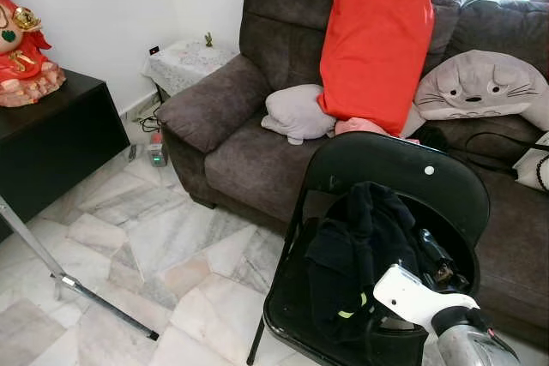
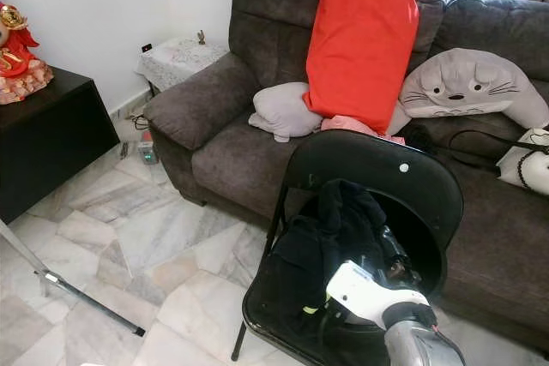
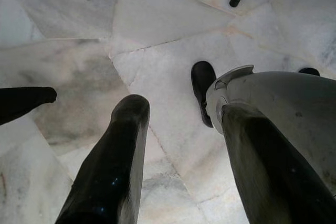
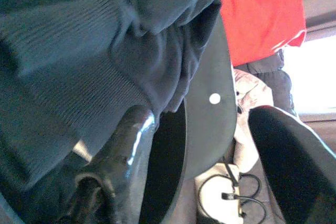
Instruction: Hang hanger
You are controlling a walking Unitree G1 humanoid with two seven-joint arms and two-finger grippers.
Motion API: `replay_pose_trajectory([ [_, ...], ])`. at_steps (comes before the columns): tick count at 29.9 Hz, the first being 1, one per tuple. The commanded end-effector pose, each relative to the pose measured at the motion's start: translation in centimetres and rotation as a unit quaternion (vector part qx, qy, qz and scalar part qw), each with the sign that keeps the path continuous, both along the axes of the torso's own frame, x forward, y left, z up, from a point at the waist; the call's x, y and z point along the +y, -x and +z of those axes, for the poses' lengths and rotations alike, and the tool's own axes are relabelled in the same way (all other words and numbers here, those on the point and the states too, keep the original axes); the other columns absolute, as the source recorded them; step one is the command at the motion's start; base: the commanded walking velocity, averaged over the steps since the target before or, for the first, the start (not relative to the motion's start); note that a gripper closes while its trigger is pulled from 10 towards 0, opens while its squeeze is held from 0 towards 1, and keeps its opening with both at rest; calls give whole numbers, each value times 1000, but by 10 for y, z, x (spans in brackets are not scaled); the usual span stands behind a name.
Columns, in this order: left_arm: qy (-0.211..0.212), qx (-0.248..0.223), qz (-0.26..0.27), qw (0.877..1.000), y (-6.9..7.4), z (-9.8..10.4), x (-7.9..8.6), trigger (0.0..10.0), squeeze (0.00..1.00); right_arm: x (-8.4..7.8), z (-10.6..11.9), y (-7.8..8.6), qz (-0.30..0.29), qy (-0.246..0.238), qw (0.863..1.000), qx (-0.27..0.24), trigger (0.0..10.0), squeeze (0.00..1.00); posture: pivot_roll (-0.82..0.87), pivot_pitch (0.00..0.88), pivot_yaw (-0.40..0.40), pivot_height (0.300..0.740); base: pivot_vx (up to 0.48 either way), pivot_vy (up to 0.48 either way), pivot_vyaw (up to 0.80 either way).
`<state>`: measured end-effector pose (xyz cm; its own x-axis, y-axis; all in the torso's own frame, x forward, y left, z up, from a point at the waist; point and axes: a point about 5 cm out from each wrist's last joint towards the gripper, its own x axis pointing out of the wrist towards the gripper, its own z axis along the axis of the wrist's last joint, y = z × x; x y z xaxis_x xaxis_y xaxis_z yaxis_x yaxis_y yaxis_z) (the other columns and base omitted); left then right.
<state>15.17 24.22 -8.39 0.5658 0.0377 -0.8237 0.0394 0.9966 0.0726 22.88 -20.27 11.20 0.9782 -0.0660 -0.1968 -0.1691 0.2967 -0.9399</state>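
Observation:
A black folding chair (image 1: 446, 186) stands in front of the sofa with a dark knitted garment (image 1: 364, 246) heaped on its seat. My right gripper (image 1: 433, 261) reaches nearly level to that heap from the near side. In the right wrist view the right gripper (image 4: 205, 150) is open, one finger (image 4: 123, 161) lying against the ribbed dark fabric (image 4: 79, 72) and the other finger (image 4: 286, 150) standing free beside the chair back (image 4: 207, 114). I cannot make out a hanger among the cloth. My left gripper (image 3: 184, 156) hangs open over the marble floor.
A brown sofa (image 1: 257, 152) holds a red cushion (image 1: 373, 40), a grey pillow (image 1: 296, 113) and a grey plush (image 1: 480, 83). A black cabinet (image 1: 51, 139) stands at left. A metal pole with a floor bar (image 1: 86, 293) crosses the tiles at lower left.

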Motion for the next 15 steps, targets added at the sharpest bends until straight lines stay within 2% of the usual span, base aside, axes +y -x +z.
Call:
replay_pose_trajectory([
  [1,-2,15,-3,1000,6,-2,1,10000,0,3,-3,5,7,13,1000,14,10000,173,6,79,-6,740,0,0,0],
  [2,-2,15,-3,1000,6,-2,1,10000,0,2,-9,8,1,12,1000,28,10000,0,6,82,-5,740,0,0,0],
  [15,1,15,-3,1000,5,-2,1,10000,0,-3,-20,8,-23,17,998,48,10000,0,13,84,-10,740,0,0,0],
])
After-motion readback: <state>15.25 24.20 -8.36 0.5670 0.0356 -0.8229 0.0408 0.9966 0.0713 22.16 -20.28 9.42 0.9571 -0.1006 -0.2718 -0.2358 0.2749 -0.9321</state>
